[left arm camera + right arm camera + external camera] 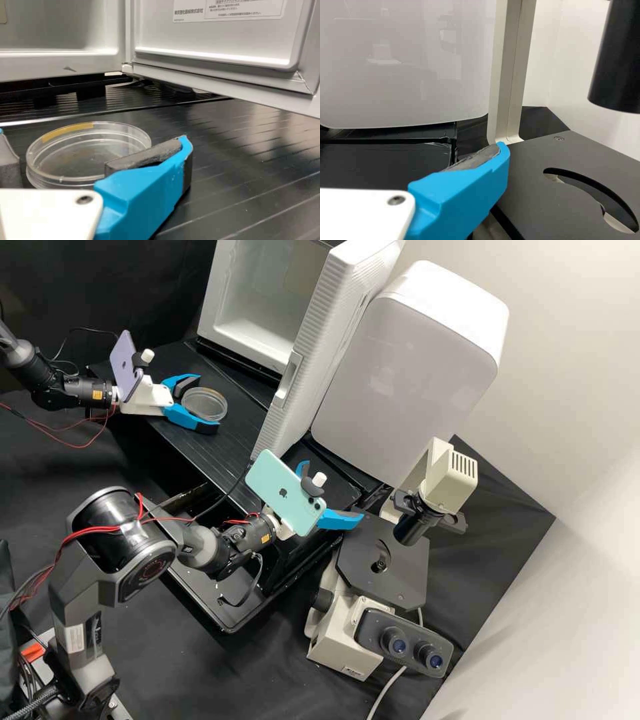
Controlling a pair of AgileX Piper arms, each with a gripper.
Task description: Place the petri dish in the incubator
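**A:** Where is the petri dish (pixel 205 403) right now?

**B:** Upper left of the high view. It lies flat on the black ribbed bench (pixel 200 453), just in front of the open incubator (pixel 227 293). The left end effector (pixel 206 403) is spread with a blue finger on each side of the dish. I can't tell whether the pads touch its wall, and nothing looks clamped.

**A:** And the other arm?

**B:** The right end effector (pixel 337 497) sits in the centre of the frame, beside the microscope (pixel 373 613). It's released and holds nothing.

**A:** How do you expect the dish to handle?

**B:** It looks like clear thin plastic, so I'd judge it very light, and stiff but brittle. The walls are smooth and probably slick. The left wrist view suggests a lid sitting over a base, and I'd assume that lid is loose.

**A:** So where should it be gripped?

**B:** Across the full width, with the pads on opposite sides of the side wall. Go low enough to catch the base and not just the lid. The dark padding on the fingers (pixel 150 156) should help against slipping.

**A:** How hard a squeeze?

**B:** A gentle one. Too much could crack the wall or pop the dish out sideways, and too little could let it slide. I'd keep it level all the way to the chamber, since a tilt could shift the lid.
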